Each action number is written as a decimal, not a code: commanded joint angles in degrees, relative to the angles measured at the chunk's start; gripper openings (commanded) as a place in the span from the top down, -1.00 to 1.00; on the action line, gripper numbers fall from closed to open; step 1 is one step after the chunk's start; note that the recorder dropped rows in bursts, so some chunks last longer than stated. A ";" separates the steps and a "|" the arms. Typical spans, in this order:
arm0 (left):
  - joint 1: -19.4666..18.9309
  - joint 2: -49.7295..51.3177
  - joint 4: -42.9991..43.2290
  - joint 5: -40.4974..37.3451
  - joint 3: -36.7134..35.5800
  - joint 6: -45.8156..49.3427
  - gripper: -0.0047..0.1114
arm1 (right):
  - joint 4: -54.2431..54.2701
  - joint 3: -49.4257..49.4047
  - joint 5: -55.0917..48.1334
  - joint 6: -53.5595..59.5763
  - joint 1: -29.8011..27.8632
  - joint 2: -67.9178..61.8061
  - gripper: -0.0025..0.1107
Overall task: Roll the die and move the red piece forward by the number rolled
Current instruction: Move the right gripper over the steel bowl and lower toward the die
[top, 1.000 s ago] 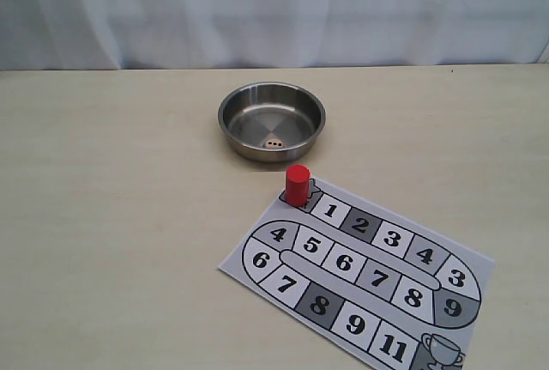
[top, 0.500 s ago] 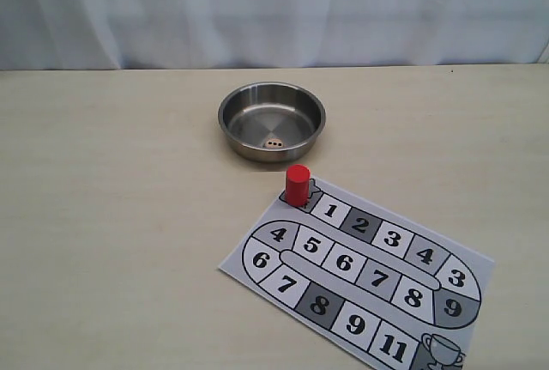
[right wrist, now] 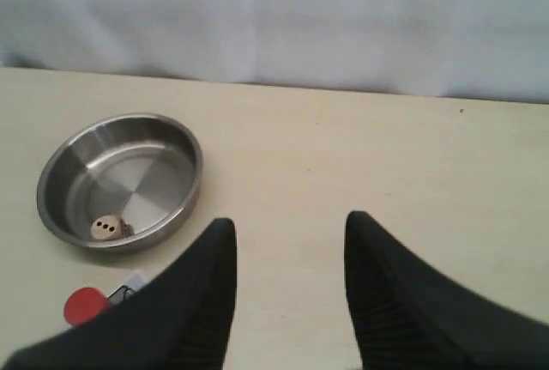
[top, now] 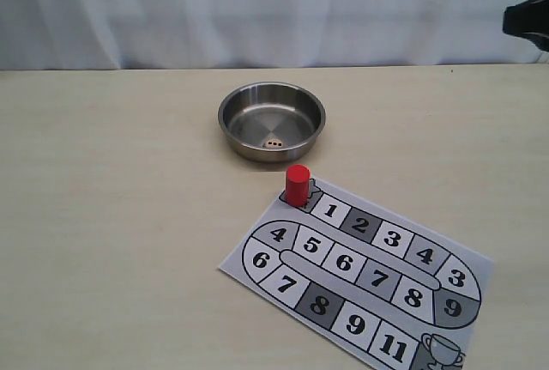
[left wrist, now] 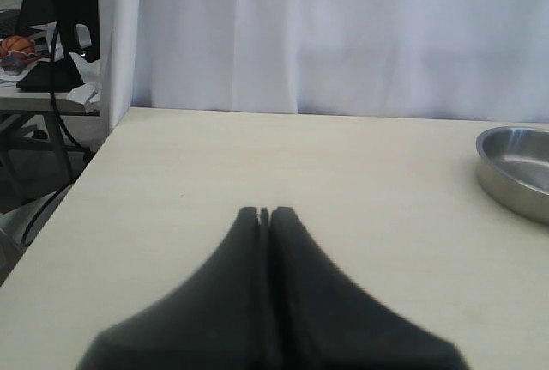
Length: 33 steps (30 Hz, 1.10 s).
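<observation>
From the outside camera, a pale counter [top: 111,215] with a faint wood grain runs back to a white draped curtain [top: 257,9]. A round, shallow bowl [top: 249,108] of brushed steel sits on it. The die [top: 274,142], a tiny tan wooden cube with dark pips, lies on the bowl's floor near the front wall. Just in front of the bowl lies a flat printed board [top: 377,277], a paper sheet with a looping track of numbered grey, white and dark squares. The red piece [top: 298,185], a smooth solid cylinder, stands upright on the board's corner square nearest the bowl, next to square 1. Far to the right of the bowl, a dark part of the right arm [top: 527,18] shows at the frame's edge.

At the left wrist, the left hand [left wrist: 264,213] is clenched, its two black fingers pressed tip to tip with nothing between them. It hangs over bare counter, well apart from the bowl. Away from the bowl, past the counter's end, a cluttered desk [left wrist: 43,87] with cables is visible.

At the right wrist, the right hand [right wrist: 289,222] is released, its ribbed black fingers [right wrist: 214,275] spread and empty. It sits above the counter beside the bowl. The die rests inside the bowl against the wall, and the red piece is just outside the rim.
</observation>
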State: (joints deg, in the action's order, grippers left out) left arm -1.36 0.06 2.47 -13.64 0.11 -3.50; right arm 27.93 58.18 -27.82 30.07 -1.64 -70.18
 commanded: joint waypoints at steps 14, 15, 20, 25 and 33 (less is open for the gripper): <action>0.01 -0.06 -0.08 0.32 -0.11 -0.19 0.92 | 1.94 17.25 -15.11 5.55 4.88 -22.44 0.26; 0.01 -0.06 -0.08 0.32 -0.11 -0.19 0.92 | 1.37 18.44 -15.11 5.55 6.27 -23.53 0.26; 0.01 -0.06 -0.08 0.32 -0.11 -0.19 0.92 | -0.43 23.76 -15.24 3.92 11.90 -28.55 0.26; 0.01 -0.06 -0.08 0.32 -0.11 -0.19 0.92 | -0.54 31.77 -20.56 0.80 14.50 -35.48 -0.01; 0.01 -0.06 0.04 0.63 -0.11 -0.19 0.92 | -12.22 50.83 -30.85 -18.37 22.42 -49.20 0.01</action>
State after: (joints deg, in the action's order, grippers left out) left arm -1.36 0.06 2.47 -13.64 0.11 -3.50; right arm 17.51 106.18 -57.65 14.58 18.92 -117.36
